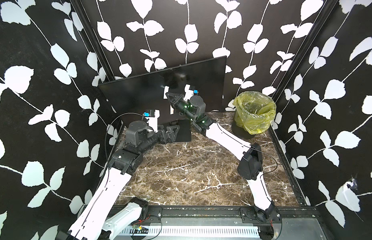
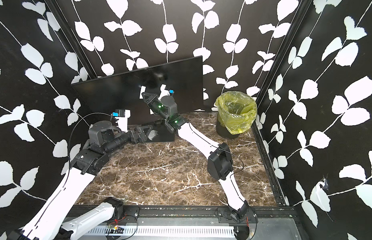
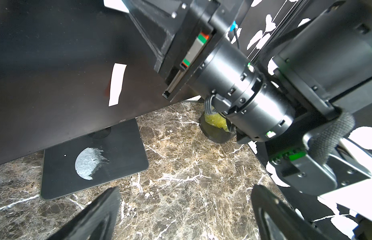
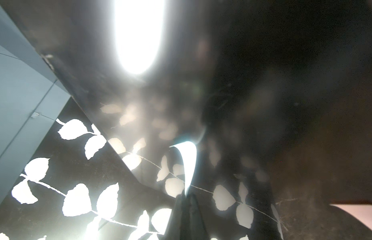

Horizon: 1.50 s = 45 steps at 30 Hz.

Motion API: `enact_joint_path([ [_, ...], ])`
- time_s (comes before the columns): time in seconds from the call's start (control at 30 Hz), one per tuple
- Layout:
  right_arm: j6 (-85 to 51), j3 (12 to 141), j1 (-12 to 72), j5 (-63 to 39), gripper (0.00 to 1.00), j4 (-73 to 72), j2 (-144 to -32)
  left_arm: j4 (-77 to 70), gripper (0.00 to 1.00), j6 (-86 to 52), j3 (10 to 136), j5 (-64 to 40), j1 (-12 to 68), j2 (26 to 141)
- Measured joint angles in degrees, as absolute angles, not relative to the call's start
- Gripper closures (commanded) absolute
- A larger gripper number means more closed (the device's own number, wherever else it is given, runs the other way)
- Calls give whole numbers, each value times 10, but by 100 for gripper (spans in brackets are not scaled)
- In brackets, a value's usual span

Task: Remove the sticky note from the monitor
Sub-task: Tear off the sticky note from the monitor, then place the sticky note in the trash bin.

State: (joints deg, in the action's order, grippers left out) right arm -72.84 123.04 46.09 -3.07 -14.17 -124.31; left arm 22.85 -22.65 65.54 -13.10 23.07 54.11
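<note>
Hovering low by the base plate [image 3: 122, 153], left gripper [image 3: 186, 190]: fingers spread, empty. Monitor [image 1: 139, 93] stands at the rear. Mid-screen, right gripper [image 4: 186, 196] is pinched tight on the curled white sticky note [image 4: 189, 162]. Yellow-lined bin [image 1: 253, 112] far right.

A black monitor [image 1: 139, 95] is seen standing on a marble table [image 1: 191, 166]. Against its screen, the right gripper [image 1: 168, 95] is held closed on a white sticky note [image 1: 166, 91]. A second white strip [image 1: 172, 110] is seen lower on the screen. The left gripper [image 1: 175, 134] is held low over the monitor's base plate [image 1: 185, 131]. A bin [image 1: 253, 112] lined with a yellow bag is placed just beside the monitor's right edge.
</note>
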Motion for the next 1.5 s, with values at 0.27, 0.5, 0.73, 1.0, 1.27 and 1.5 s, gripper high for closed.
enact_joint_path([
  [0.27, -705, 1206, 460, -41, 100, -142, -1221, 228, 1, -227, 655, -131, 230, 542],
  [0.5, -681, 1188, 458, -55, 100, -140, -1197, 228, 1, -229, 655, -131, 230, 543],
  [0.73, -627, 1141, 448, -63, 100, -110, -1140, 222, 1, -239, 655, -132, 230, 544],
  [1.0, -445, 1016, 376, -41, 100, 48, -960, 172, 1, -272, 659, -156, 230, 578],
  [1.27, -270, 998, 213, -12, 100, 268, -835, 139, 1, -283, 671, -174, 230, 609],
  [1.5, -141, 1081, 104, 25, 100, 451, -859, 119, 1, -289, 675, -185, 230, 631],
])
